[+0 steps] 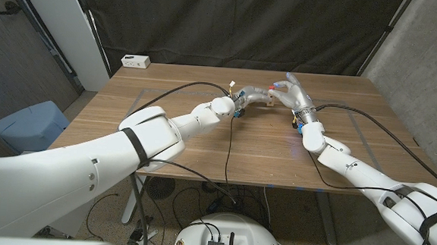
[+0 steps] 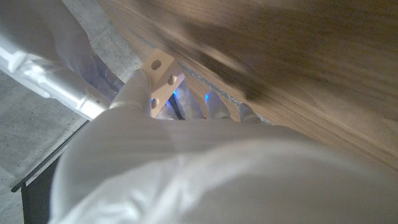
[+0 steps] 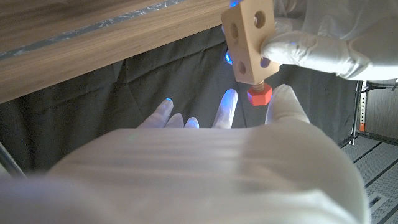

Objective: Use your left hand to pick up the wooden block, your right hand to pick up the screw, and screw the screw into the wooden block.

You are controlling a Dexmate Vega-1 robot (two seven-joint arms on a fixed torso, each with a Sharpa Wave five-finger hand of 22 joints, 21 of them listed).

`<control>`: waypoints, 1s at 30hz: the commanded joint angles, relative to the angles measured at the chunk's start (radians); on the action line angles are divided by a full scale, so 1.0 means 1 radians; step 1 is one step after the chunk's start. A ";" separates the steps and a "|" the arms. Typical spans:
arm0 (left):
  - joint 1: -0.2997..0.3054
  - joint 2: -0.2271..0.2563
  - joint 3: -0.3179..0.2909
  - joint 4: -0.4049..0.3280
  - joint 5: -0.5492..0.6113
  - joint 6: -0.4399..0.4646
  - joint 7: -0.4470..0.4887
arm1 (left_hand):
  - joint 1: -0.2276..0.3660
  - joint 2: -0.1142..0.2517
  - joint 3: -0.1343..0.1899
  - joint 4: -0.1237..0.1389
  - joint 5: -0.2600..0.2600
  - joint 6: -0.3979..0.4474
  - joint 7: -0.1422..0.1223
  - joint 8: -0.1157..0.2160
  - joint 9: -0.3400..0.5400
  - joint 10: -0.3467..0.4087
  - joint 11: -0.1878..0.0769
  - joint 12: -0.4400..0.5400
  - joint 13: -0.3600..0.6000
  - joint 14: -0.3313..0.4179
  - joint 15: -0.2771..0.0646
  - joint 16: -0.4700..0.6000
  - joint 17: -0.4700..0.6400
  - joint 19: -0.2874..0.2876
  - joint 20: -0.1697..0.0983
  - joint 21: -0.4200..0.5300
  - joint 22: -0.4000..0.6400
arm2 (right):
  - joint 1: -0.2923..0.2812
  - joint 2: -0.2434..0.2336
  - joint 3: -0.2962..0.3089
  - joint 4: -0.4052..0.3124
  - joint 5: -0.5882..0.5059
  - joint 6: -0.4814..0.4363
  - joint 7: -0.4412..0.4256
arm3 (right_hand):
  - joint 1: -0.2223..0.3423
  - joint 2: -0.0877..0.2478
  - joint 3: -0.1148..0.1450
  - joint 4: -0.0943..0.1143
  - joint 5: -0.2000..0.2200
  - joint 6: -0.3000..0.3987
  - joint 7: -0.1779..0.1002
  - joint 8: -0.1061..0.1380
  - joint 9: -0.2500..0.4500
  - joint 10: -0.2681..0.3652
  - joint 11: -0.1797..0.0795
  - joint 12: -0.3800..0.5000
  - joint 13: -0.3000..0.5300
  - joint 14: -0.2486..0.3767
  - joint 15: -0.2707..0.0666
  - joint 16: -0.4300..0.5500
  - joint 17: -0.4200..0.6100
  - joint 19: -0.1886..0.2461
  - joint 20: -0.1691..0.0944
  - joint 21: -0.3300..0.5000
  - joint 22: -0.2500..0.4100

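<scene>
Pale drilled wooden block (image 3: 249, 38): our left hand (image 3: 317, 46) grips it. Red-headed screw (image 3: 259, 94): seated, right hand (image 3: 205, 162) fingers spread; tightening remains.

Even indoor light; both wrist views blurred, foregrounds out of focus.

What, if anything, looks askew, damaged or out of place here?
Nothing stands out. The left hand holds the pale wooden block with round holes above the wooden table, and the red-headed screw sits in one hole by the right hand. The block shows no visible damage.
</scene>
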 commanded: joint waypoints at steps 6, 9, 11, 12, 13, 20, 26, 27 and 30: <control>0.017 0.018 -0.005 -0.003 0.031 -0.073 0.001 | 0.008 0.002 0.008 0.002 0.006 0.006 -0.001 0.004 0.003 0.000 0.003 0.006 0.005 0.002 -0.049 0.001 0.000 -0.001 0.009 0.003 0.004 | -0.038 -0.045 0.034 -0.095 0.030 -0.021 0.064 | -0.033 0.000 -0.010 0.008 0.005 -0.029 0.014 -0.020 0.004 -0.008 0.021 0.004 0.002 -0.021 0.012 -0.009 0.003 -0.009 0.002 0.000 0.002; 0.017 0.019 -0.005 -0.003 0.036 -0.076 0.001 | 0.008 0.002 0.008 0.002 0.006 0.006 -0.001 0.004 0.003 0.000 0.003 0.007 0.005 0.002 -0.050 0.001 0.000 -0.001 0.008 0.003 0.004 | -0.048 -0.060 0.042 -0.125 0.034 -0.031 0.086 | -0.042 0.000 -0.012 0.010 0.005 -0.039 0.017 -0.026 0.004 -0.016 0.023 0.002 0.002 -0.025 0.015 -0.009 0.004 -0.011 0.003 0.000 0.002; 0.018 0.020 -0.006 -0.003 0.038 -0.079 0.002 | 0.009 0.002 0.008 0.001 0.006 0.006 -0.001 0.004 0.003 0.001 0.003 0.007 0.005 0.002 -0.050 0.001 0.000 -0.001 0.008 0.003 0.004 | -0.055 -0.070 0.048 -0.146 0.039 -0.041 0.102 | -0.047 0.000 -0.014 0.012 0.004 -0.043 0.020 -0.028 0.004 -0.019 0.025 0.002 0.002 -0.027 0.016 -0.009 0.004 -0.012 0.007 0.000 0.002; 0.018 0.021 -0.006 -0.004 0.038 -0.080 0.001 | 0.008 0.002 0.008 0.002 0.006 0.006 -0.001 0.004 0.003 0.001 0.003 0.007 0.005 0.001 -0.048 0.000 0.000 -0.001 0.009 0.003 0.004 | -0.057 -0.075 0.050 -0.155 0.038 -0.043 0.109 | -0.049 0.000 -0.014 0.013 0.004 -0.045 0.021 -0.029 0.004 -0.019 0.026 0.002 0.002 -0.028 0.017 -0.009 0.004 -0.012 0.011 0.000 0.002; 0.018 0.021 -0.006 -0.004 0.040 -0.082 0.002 | 0.008 0.002 0.008 0.002 0.006 0.006 -0.001 0.004 0.003 0.000 0.003 0.007 0.005 0.001 -0.049 0.000 0.000 -0.002 0.008 0.002 0.004 | -0.060 -0.080 0.053 -0.166 0.039 -0.049 0.116 | -0.052 0.000 -0.015 0.013 0.004 -0.047 0.022 -0.031 0.004 -0.022 0.029 0.002 0.002 -0.031 0.018 -0.010 0.003 -0.013 0.017 0.001 0.002; 0.021 0.026 -0.007 -0.005 0.048 -0.096 0.004 | 0.009 0.002 0.008 0.002 0.006 0.008 -0.001 0.005 0.003 -0.001 0.003 0.006 0.005 0.002 -0.050 0.001 0.000 0.000 0.008 0.003 0.004 | -0.072 -0.114 0.068 -0.228 0.048 -0.072 0.185 | -0.063 -0.002 -0.018 0.015 0.003 -0.063 0.030 -0.042 0.004 -0.041 0.031 0.000 0.002 -0.034 0.027 -0.009 0.002 -0.003 0.024 0.006 0.001; 0.022 0.030 -0.006 -0.006 0.057 -0.103 0.008 | 0.008 0.002 0.008 0.002 0.006 0.010 -0.001 0.006 0.003 0.000 0.003 0.007 0.005 0.002 -0.049 0.001 0.000 0.000 0.008 0.003 0.004 | -0.085 -0.154 0.086 -0.313 0.054 -0.130 0.254 | -0.059 0.000 -0.015 0.009 0.004 -0.081 0.044 -0.053 0.004 -0.059 0.042 -0.002 0.002 -0.044 0.029 -0.012 -0.001 -0.001 0.011 0.006 -0.001; 0.022 0.030 -0.007 -0.006 0.057 -0.101 0.008 | 0.008 0.002 0.008 0.002 0.006 0.009 -0.001 0.006 0.003 0.000 0.003 0.007 0.005 0.002 -0.049 0.001 0.000 0.000 0.008 0.003 0.004 | -0.085 -0.169 0.088 -0.338 0.052 -0.146 0.276 | -0.058 0.001 -0.014 0.008 0.004 -0.083 0.045 -0.054 0.004 -0.061 0.043 -0.002 0.002 -0.045 0.030 -0.013 -0.001 -0.002 0.010 0.005 -0.001; 0.022 0.029 -0.007 -0.005 0.058 -0.097 0.009 | 0.009 0.002 0.008 0.002 0.006 0.008 -0.001 0.005 0.003 0.001 0.002 0.007 0.005 0.002 -0.048 0.001 0.000 0.000 0.009 0.003 0.004 | -0.085 -0.183 0.091 -0.368 0.049 -0.173 0.309 | -0.056 0.002 -0.013 0.005 0.003 -0.091 0.048 -0.060 0.005 -0.068 0.046 -0.002 0.002 -0.055 0.032 -0.016 -0.003 -0.012 0.008 0.001 -0.001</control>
